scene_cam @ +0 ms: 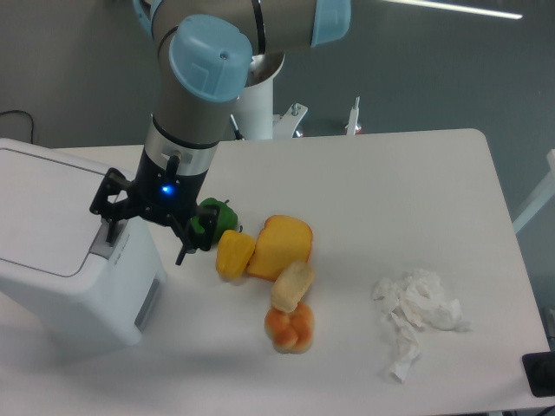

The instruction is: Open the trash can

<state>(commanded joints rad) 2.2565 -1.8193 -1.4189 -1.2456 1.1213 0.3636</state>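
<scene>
The trash can (61,251) is a large white boxy bin at the left edge of the table, its flat lid down. A grey push tab (106,239) sits at the lid's right edge. My gripper (146,234) hangs just above the bin's right side, open, with nothing between its fingers. One fingertip (110,232) is right at the tab; the other finger (182,253) is off the bin's right side. Whether the fingertip touches the tab I cannot tell.
Toy foods lie just right of the gripper: a green pepper (217,217), a yellow pepper (234,253), a yellow cheese wedge (282,244), a pale piece (291,286) and an orange one (290,329). Crumpled white paper (418,312) lies at the right.
</scene>
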